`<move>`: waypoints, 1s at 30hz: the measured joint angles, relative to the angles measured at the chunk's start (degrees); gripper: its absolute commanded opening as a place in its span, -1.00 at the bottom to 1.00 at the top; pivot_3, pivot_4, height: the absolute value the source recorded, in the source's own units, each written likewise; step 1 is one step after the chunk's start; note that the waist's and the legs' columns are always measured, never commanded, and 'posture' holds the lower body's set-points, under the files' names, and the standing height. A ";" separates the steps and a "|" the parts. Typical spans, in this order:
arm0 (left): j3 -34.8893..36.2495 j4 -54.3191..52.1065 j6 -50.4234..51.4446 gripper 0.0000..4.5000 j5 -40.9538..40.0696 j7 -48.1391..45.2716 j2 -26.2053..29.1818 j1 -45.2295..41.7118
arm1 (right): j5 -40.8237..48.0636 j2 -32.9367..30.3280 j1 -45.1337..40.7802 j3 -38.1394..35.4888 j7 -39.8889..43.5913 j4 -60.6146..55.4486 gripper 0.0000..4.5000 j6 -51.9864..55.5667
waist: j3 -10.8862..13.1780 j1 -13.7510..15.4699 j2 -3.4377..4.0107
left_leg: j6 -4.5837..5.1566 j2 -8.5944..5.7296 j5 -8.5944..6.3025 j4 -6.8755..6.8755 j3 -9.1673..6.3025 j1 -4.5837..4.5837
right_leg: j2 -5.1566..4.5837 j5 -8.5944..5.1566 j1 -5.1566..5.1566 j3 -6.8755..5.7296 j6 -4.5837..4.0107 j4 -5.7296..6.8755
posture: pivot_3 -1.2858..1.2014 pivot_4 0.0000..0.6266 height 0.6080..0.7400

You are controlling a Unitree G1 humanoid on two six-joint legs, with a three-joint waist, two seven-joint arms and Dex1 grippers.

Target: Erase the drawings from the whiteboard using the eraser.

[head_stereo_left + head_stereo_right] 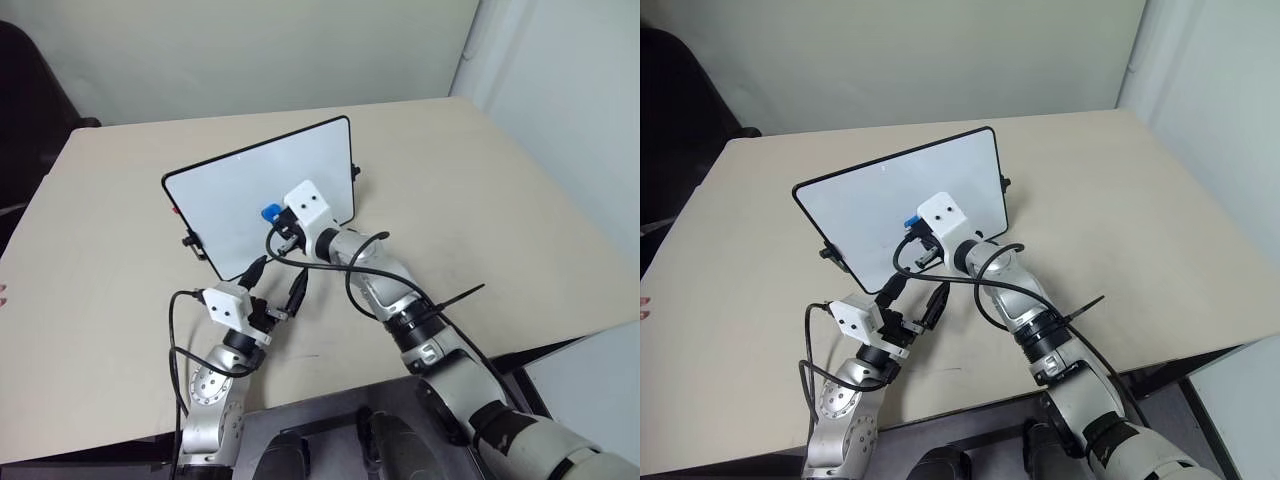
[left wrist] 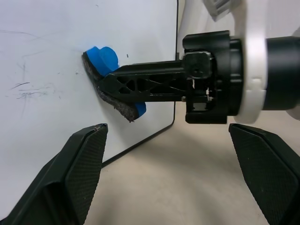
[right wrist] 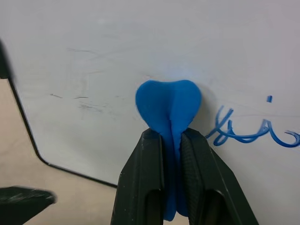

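Whiteboard [image 1: 250, 195] stands tilted up on the tan table [image 1: 500, 200], with a thin black frame, black clips at its sides and a small red tab on its left edge. The right tool [image 3: 171, 140] is squeezed tight on the blue eraser [image 3: 169, 105], and the eraser's grey felt side is pressed flat on the white face of the board. Just beside the eraser is the drawing [image 3: 253, 131], a loopy blue scribble; it runs off the edge of the right wrist view, so its end is cut off. From the head views the scribble is hidden behind the right tool's white block and cannot be made out. Only a bit of blue eraser [image 1: 270, 212] peeks out there. Faint grey smudges mark the board near the eraser. The left tool [image 1: 278, 290] sits low, near the bottom edge of the board, with its two black fingers [image 2: 70, 178] spread wide apart and nothing between them. Black cables loop across both arms and cover part of the board's lower edge.
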 measured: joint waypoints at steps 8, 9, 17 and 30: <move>0.58 -0.04 0.00 1.00 -0.47 -0.24 0.20 0.09 | 1.20 0.08 -3.35 -8.14 -7.78 7.31 -0.89 -2.10 | 0.03 0.49 -0.05 | 0.05 -0.07 0.16 0.02 -0.20 0.00 | 0.00 0.07 0.03 0.03 -0.02 -0.18 | 0.03 -0.52 1.00; 0.66 -0.05 0.00 1.00 -0.58 -0.29 0.23 0.09 | 1.24 -0.09 -3.82 -9.52 -9.15 8.32 -0.89 -2.48 | 0.03 0.50 -0.05 | 0.05 -0.07 0.16 0.00 -0.25 -0.01 | 0.01 0.07 0.03 0.01 -0.02 -0.31 | 0.03 -0.52 1.00; 1.01 -0.09 0.07 1.00 -0.95 -0.38 1.09 0.08 | 1.11 0.20 -5.16 -12.00 -11.70 12.25 -0.89 -4.57 | 0.03 0.34 -0.05 | 0.06 -0.14 0.17 0.07 -0.28 0.05 | 0.01 0.26 -0.01 0.01 0.22 -0.55 | 0.03 -0.52 1.00; 1.90 -2.97 0.69 1.00 -1.82 -0.25 2.16 1.66 | -0.48 0.40 -2.52 -1.34 0.55 5.03 -0.89 -2.23 | 0.02 -1.27 -0.07 | -0.56 0.36 -0.49 -0.06 0.07 0.04 | 0.49 0.82 -0.80 0.03 -0.21 -0.54 | 0.03 -0.52 1.00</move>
